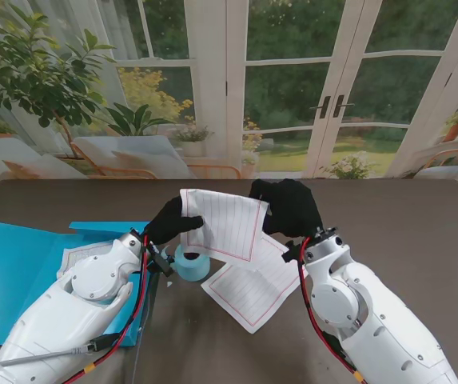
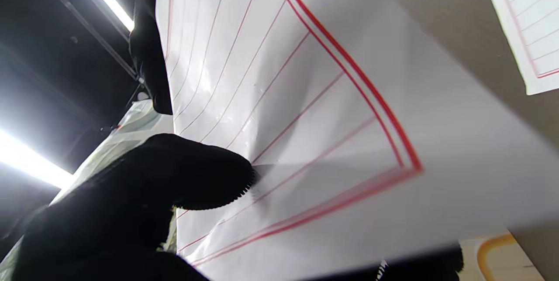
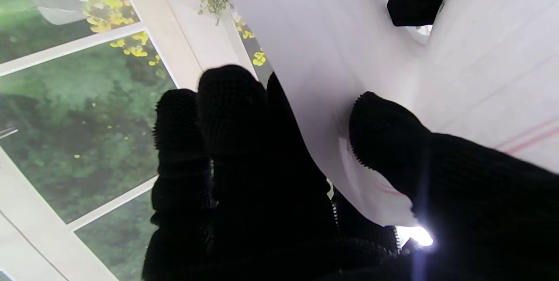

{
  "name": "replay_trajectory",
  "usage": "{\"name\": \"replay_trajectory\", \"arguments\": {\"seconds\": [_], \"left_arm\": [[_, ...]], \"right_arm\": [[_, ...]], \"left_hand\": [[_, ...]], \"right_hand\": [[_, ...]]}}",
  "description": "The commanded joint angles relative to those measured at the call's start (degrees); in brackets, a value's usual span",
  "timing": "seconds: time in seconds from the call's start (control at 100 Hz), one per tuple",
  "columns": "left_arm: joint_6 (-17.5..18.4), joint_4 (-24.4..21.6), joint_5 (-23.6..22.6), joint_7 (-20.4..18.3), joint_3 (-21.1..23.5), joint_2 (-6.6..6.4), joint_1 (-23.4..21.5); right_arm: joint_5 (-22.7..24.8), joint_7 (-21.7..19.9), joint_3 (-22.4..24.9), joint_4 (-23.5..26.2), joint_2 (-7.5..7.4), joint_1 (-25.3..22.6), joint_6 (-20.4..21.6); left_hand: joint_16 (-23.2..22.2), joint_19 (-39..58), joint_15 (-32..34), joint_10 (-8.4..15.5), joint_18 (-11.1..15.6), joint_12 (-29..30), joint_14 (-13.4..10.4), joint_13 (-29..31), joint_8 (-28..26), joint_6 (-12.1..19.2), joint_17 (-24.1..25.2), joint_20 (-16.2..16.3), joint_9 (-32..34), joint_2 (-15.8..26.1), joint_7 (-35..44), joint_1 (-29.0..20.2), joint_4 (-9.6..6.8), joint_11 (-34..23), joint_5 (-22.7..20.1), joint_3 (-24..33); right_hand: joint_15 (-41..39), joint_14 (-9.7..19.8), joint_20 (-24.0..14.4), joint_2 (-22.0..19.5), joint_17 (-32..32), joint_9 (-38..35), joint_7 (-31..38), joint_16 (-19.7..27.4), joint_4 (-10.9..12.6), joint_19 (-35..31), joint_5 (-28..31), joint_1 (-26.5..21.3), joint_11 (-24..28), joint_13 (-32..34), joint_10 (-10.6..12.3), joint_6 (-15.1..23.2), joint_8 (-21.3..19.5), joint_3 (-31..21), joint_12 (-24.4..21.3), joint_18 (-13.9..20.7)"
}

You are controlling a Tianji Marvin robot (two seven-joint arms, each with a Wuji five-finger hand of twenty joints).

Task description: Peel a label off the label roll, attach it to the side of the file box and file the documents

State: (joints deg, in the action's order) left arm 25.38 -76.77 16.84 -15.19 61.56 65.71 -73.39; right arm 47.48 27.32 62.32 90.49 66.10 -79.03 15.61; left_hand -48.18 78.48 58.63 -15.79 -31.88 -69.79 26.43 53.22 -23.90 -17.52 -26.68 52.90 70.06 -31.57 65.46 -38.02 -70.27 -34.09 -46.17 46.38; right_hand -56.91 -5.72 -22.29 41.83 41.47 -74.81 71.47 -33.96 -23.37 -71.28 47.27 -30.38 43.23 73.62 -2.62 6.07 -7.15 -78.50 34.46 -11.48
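Observation:
Both black-gloved hands hold one white sheet with red ruled lines [image 1: 225,224] up off the table. My left hand [image 1: 173,222] pinches its left edge, and my right hand [image 1: 291,208] pinches its right edge. The left wrist view shows the sheet [image 2: 305,111] pressed under a fingertip [image 2: 209,176]. In the right wrist view the thumb [image 3: 384,137] lies on the paper [image 3: 458,67] with the other fingers behind it. A second ruled sheet [image 1: 252,288] lies flat on the table beneath. The light blue label roll [image 1: 192,262] sits just nearer to me than the held sheet. The open blue file box [image 1: 21,264] lies at the left.
The dark brown table [image 1: 404,216] runs back to a wall of glass doors. A white sheet [image 1: 81,254] rests inside the blue box by my left forearm. Red cables run along both arms.

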Motion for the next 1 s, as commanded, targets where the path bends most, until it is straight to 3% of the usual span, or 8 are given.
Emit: {"name": "replay_trajectory", "arguments": {"seconds": [0.0,0.19,0.28,0.33,0.37,0.4,0.67,0.99], "left_arm": [[0.8,0.3,0.9,-0.2,-0.4,1.04,-0.1],[1.5,-0.1,4.1,-0.1,-0.1,1.47,-1.0],[1.5,-0.5,4.0,-0.1,0.4,1.37,-1.5],[1.4,-0.7,3.8,-0.1,0.6,1.28,-1.7],[1.4,-0.9,3.7,-0.1,0.8,1.23,-1.8],[1.4,-0.9,3.6,0.0,1.0,1.2,-1.9],[1.3,-2.1,2.5,0.4,3.9,0.76,-3.6],[-3.7,-11.8,-6.2,0.7,15.5,-1.39,-11.0]], "right_arm": [[0.4,-0.8,-0.2,-0.4,0.17,-0.2,0.6],[0.1,-1.5,0.0,-1.1,0.05,-0.5,0.9],[0.1,-2.4,0.3,-1.2,-0.17,-0.7,0.9],[0.3,-3.4,0.6,-1.1,-0.4,-0.8,0.9],[0.5,-3.9,0.7,-1.1,-0.53,-0.8,0.9],[0.7,-4.3,0.9,-1.1,-0.63,-0.9,0.8],[2.2,-8.7,2.9,-0.2,-1.68,-1.3,-0.7],[-0.4,-10.5,6.3,1.2,-1.54,-2.9,-2.3]], "left_hand": [[-0.1,5.6,2.6,3.2,-0.7,-0.1,0.4,4.0,-0.8,1.0,-5.1,-0.3,3.8,-2.7,2.5,-1.8,-3.81,-1.5,-1.6,2.5],[2.0,9.3,3.9,4.5,-2.5,1.0,-0.5,8.8,-3.2,0.9,-10.2,-3.8,6.6,-3.8,3.4,-3.2,-6.02,-2.6,-3.0,4.2],[2.2,9.8,3.8,4.7,-2.8,1.2,-0.6,9.5,-3.6,1.0,-10.7,-4.1,7.1,-3.9,3.4,-3.4,-6.37,-2.6,-3.3,4.4],[2.2,9.9,3.7,4.9,-2.8,1.1,-0.6,9.5,-3.6,1.0,-10.7,-4.2,7.1,-3.8,3.3,-3.4,-6.45,-2.6,-3.3,4.5],[2.3,9.9,3.7,4.9,-2.8,1.0,-0.7,9.5,-3.7,1.0,-10.7,-4.3,7.1,-3.8,3.3,-3.5,-6.59,-2.6,-3.4,4.6],[2.3,9.9,3.7,4.9,-2.8,1.0,-0.7,9.6,-3.8,0.9,-10.7,-4.3,7.1,-3.9,3.3,-3.5,-6.68,-2.6,-3.4,4.7],[2.4,9.9,3.4,5.0,-2.7,0.6,-0.7,9.3,-4.4,0.6,-10.2,-4.9,7.1,-3.8,3.1,-3.7,-7.07,-2.5,-3.1,5.2],[1.7,8.8,3.5,5.0,-1.9,-0.6,-0.9,7.7,-5.1,0.5,-8.4,-5.5,6.2,-3.5,3.2,-3.6,-7.14,-2.5,-2.2,5.6]], "right_hand": [[0.7,-0.1,-1.0,-1.0,7.0,-1.4,5.1,0.4,-0.4,-0.5,0.6,-2.7,0.1,1.3,-1.7,2.4,-1.3,-4.3,1.1,0.8],[6.8,-1.3,-1.9,-3.8,2.6,2.8,2.3,2.8,0.7,-0.6,-3.4,-2.3,-0.1,1.2,-1.9,1.5,-1.0,-0.8,0.0,-2.0],[15.2,-3.1,-2.7,-4.2,-2.7,9.0,-4.1,4.0,2.2,0.7,-11.8,1.2,-2.1,-1.4,-1.7,0.2,-1.3,-0.3,-1.1,-3.7],[19.4,-4.2,-3.0,-6.4,-6.0,13.9,-10.7,3.8,6.7,1.9,-15.2,5.0,-2.7,-5.0,-2.1,-1.6,-3.5,-1.0,-2.4,-4.4],[22.5,-5.0,-2.9,-7.8,-9.0,18.1,-17.2,4.3,12.4,3.4,-17.7,7.4,-2.5,-8.6,-2.4,-3.0,-11.5,-1.3,-4.7,-4.7],[24.0,-5.6,-2.7,-7.8,-10.9,20.8,-18.9,4.8,14.4,4.2,-20.0,8.2,-2.9,-11.0,-2.7,-3.5,-12.9,-1.3,-5.4,-4.8],[33.0,-9.4,0.4,-3.3,-28.1,48.3,-23.6,12.7,14.6,15.2,-37.9,11.7,-4.1,-36.7,-6.7,-8.7,-9.3,2.7,-12.0,-5.3],[33.7,-9.6,0.2,-3.4,-31.2,50.6,-24.5,14.0,14.7,18.4,-38.4,12.7,-3.8,-40.7,-6.6,-8.6,-8.0,4.5,-13.0,-4.5]]}}
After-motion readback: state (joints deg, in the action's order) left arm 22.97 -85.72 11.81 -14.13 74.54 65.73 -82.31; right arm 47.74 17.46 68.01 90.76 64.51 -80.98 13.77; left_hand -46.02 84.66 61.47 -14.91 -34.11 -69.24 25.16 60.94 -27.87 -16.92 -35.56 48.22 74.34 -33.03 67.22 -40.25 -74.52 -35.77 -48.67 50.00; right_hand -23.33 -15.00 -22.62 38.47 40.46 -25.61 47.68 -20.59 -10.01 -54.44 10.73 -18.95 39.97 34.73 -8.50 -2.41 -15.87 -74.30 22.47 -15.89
